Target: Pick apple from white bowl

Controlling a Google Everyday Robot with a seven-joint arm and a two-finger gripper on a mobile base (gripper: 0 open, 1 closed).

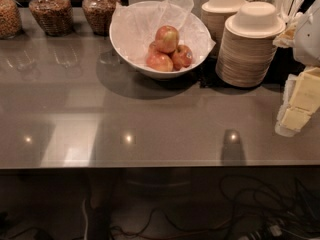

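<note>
A white bowl lined with white paper stands at the back centre of the grey counter. It holds four red-yellow apples: one on top, one at the back left, one at the front left and one at the right. My gripper, white with yellowish pads, hangs at the right edge of the view. It is well to the right of the bowl and nearer the front, and holds nothing that shows.
Two stacks of beige paper bowls stand right of the white bowl, between it and the gripper. Three glass jars of snacks line the back left. The counter's front edge has cables on the floor below.
</note>
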